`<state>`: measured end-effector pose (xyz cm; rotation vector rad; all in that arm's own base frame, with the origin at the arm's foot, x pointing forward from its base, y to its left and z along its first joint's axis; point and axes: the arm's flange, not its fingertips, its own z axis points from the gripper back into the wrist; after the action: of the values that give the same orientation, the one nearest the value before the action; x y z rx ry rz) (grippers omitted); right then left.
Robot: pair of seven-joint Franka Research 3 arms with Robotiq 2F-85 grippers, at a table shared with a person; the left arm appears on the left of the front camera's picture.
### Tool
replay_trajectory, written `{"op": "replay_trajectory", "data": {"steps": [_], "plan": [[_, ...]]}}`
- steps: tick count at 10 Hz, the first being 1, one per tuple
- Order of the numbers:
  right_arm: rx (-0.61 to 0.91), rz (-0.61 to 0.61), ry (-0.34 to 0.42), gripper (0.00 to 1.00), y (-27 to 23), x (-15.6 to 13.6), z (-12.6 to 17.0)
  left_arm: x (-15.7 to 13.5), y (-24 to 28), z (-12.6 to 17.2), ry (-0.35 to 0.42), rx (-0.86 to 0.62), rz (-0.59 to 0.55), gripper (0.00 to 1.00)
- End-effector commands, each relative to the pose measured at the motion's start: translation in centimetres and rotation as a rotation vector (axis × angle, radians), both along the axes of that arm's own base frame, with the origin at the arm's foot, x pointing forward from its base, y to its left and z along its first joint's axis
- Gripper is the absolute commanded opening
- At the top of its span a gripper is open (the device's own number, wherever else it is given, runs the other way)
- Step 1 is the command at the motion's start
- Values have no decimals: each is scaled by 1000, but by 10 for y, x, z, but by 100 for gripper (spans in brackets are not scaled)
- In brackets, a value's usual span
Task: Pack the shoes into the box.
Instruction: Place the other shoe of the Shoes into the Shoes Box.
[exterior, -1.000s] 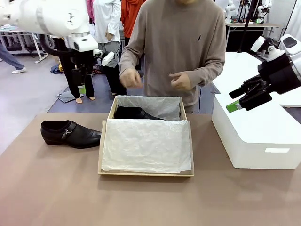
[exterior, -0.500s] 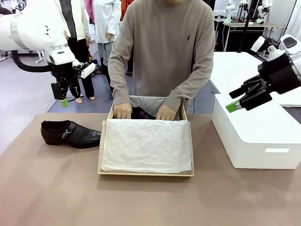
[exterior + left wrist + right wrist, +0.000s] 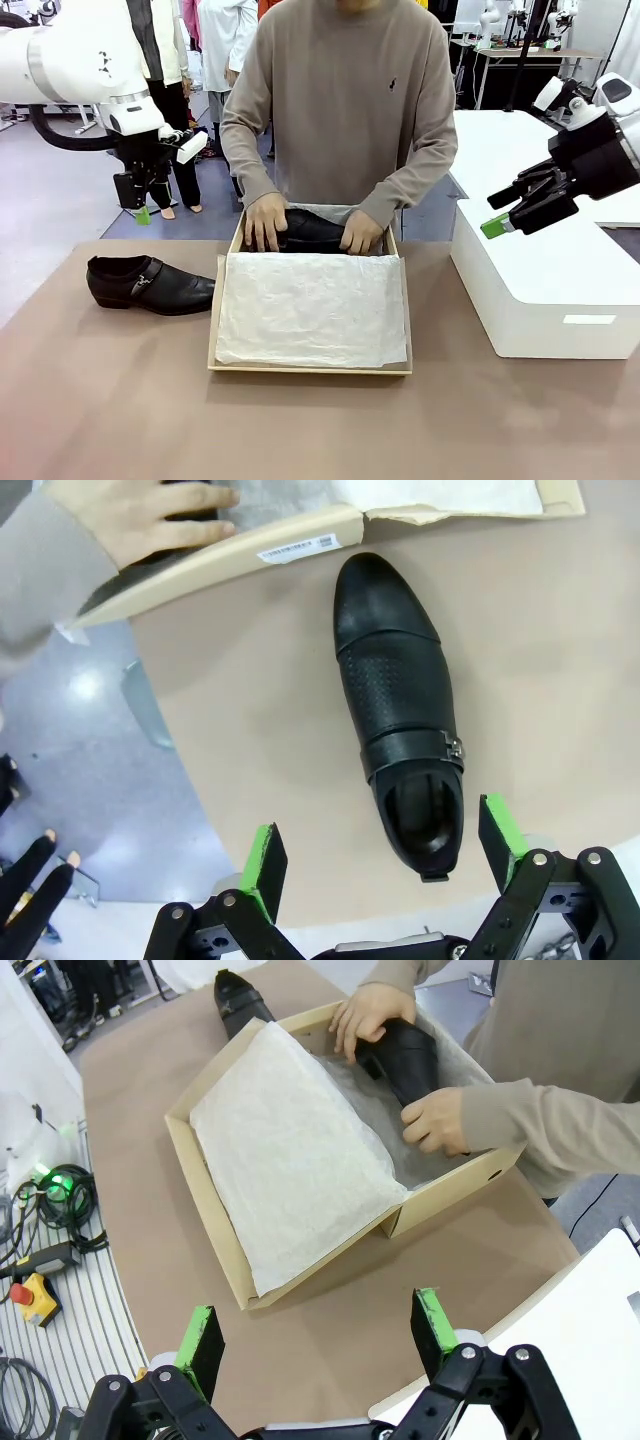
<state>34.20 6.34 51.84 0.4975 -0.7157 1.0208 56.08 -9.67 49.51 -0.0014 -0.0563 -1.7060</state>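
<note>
One glossy black shoe (image 3: pixel 148 284) (image 3: pixel 402 704) lies on its own on the table, left of the tan box (image 3: pixel 215 318) (image 3: pixel 212 1200). The person holds the other shoe (image 3: pixel 310 232) (image 3: pixel 405 1059) with both hands in the box's far end, over crinkled white tissue paper (image 3: pixel 312 308). My left gripper (image 3: pixel 140 205) (image 3: pixel 383 843) hangs open, high above the lone shoe's heel end. My right gripper (image 3: pixel 497 218) (image 3: pixel 318 1335) is open too, raised over the white block, well right of the box.
A large white rectangular block (image 3: pixel 545 290) stands on the table's right side. The person (image 3: pixel 345 110) leans over the far edge. Bare brown tabletop (image 3: pixel 300 425) lies in front of the box. Cables and a red stop button (image 3: pixel 30 1295) sit off the table's edge in the right wrist view.
The person's hands dropped into the box and now hold the shoe there, lifted slightly. My left arm swung left and down, stopping above the lone shoe. The right arm stayed still.
</note>
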Motion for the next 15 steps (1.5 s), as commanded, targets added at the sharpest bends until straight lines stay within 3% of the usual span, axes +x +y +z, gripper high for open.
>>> {"op": "replay_trajectory", "data": {"steps": [1,7,11,15], "plan": [[27,21,-22,100,0,4,-2,-1,4,2,-5,3,1,100],[27,21,-22,100,0,4,-2,0,1,0,0,0,2,100],[27,21,-22,100,0,4,-2,4,53,-5,-30,24,83,100],[27,21,-22,100,0,4,-2,8,85,-30,-54,46,171,100]]}}
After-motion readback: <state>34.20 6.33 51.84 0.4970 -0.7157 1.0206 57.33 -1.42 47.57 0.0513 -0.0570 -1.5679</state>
